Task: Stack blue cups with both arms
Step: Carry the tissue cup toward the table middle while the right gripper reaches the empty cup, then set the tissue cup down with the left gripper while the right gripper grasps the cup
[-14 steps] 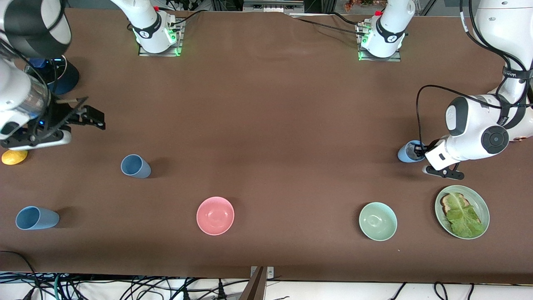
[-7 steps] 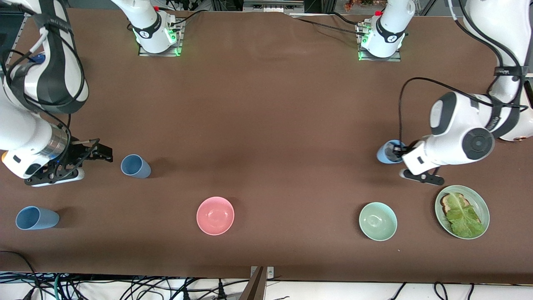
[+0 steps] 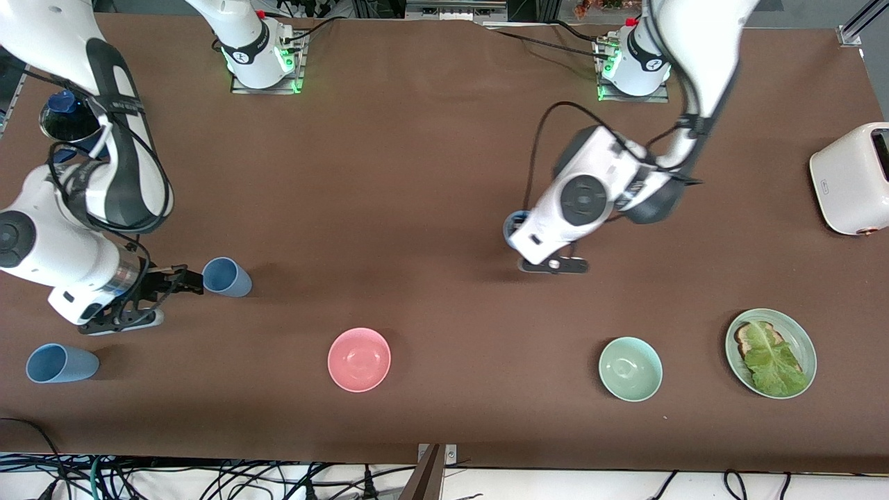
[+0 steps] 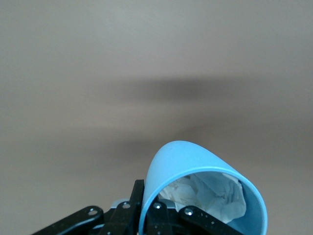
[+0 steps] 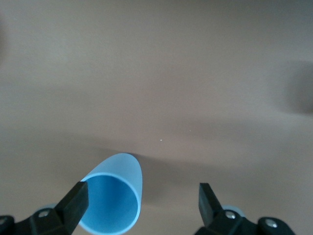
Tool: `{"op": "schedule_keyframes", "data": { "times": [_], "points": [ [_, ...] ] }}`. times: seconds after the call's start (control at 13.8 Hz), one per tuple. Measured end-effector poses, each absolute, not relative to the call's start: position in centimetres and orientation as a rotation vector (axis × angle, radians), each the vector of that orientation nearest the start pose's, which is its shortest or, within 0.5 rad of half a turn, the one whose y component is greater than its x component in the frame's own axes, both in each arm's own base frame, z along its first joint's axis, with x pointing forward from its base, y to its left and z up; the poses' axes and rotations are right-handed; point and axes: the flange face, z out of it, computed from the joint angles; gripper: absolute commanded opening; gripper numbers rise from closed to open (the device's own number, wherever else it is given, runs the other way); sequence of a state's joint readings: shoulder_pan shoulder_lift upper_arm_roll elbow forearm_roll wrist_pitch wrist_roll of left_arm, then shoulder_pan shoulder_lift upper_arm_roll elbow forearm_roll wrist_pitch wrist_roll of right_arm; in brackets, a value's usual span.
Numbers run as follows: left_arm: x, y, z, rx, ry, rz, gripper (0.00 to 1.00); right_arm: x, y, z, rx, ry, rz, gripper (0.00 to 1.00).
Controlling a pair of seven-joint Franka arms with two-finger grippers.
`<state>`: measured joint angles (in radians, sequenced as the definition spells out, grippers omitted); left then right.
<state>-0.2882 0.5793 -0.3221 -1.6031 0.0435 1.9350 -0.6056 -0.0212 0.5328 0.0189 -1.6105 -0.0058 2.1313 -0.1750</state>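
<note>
Starting at the right arm's end of the table: one blue cup [image 3: 61, 363] stands alone, nearer the front camera than anything else at that end, untouched.

Next, the right gripper [image 3: 187, 282] hovers over the steel-blue cup [image 3: 226, 277], its tips above the cup's rim. In the right wrist view the right gripper [image 5: 139, 201] is spread wide, and the steel-blue cup [image 5: 113, 195] lies below the fingers, nearer one finger [image 5: 74, 199] than its mate.
Risk: closing from this height would shut on air above the cup. It looks light, so it could tip or skid if knocked.

Pink bowl [image 3: 359, 359] is nearer the camera, clear of both arms.

Over mid-table, the left gripper [image 3: 519, 237] hangs above the cloth, clamped on the rim of a carried cup [image 3: 512, 226]. The left wrist view shows the carried cup [image 4: 195, 169] tilted, with something white and crumpled [image 4: 205, 193] inside it, and the left gripper [image 4: 146, 215] pinching its wall.
Risk: a rim pinch gives little hold, so a fast swing could rotate or drop it. The wad may also stop another cup nesting fully.
Risk: both arms head for one spot, so wrists could clash.

Green bowl [image 3: 630, 369], plate [image 3: 806, 340] and toaster [image 3: 851, 177] appear out of play.
</note>
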Motion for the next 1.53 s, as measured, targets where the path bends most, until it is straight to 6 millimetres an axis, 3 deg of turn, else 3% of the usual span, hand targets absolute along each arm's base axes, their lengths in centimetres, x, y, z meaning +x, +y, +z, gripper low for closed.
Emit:
{"op": "schedule_keyframes", "data": {
  "times": [0.22, 0.44, 0.58, 0.65, 0.73, 0.8, 0.95, 1.24, 1.45, 1.53],
  "points": [
    [54.5, -39.7, 25.8, -3.110, 0.018, 0.419, 0.00, 67.6, -0.4, 29.5, -3.121, -0.269, 0.059, 1.00],
    [53.9, -40.9, 23.0, -3.117, 0.040, 0.435, 0.00, 67.1, -0.4, 29.3, -3.120, -0.269, 0.075, 1.00],
    [54.2, -41.2, 23.2, -3.136, 0.039, 0.407, 0.00, 66.5, -0.5, 28.5, -3.117, -0.268, 0.105, 0.99],
    [54.2, -41.3, 23.1, -3.138, 0.041, 0.405, 0.09, 66.1, -0.5, 27.9, -3.116, -0.267, 0.122, 0.97],
    [54.1, -41.4, 23.1, -3.139, 0.042, 0.404, 0.60, 65.9, -0.5, 27.5, -3.115, -0.266, 0.134, 0.94],
    [54.1, -41.4, 23.0, -3.139, 0.043, 0.404, 0.99, 65.7, -0.5, 27.2, -3.114, -0.265, 0.142, 0.92],
    [54.0, -41.6, 22.8, -3.137, 0.045, 0.408, 1.00, 65.5, -0.6, 26.8, -3.114, -0.263, 0.148, 0.78],
    [53.4, -42.3, 23.5, -3.119, 0.061, 0.428, 1.00, 65.2, -0.7, 26.2, -3.113, -0.262, 0.160, 0.31],
    [52.8, -42.3, 26.6, -3.070, 0.086, 0.479, 1.00, 65.1, -0.7, 25.8, -3.112, -0.261, 0.169, 0.03],
    [52.6, -42.1, 28.3, -3.054, 0.090, 0.487, 1.00, 65.1, -0.6, 25.8, -3.112, -0.260, 0.167, 0.00]
  ]
}}
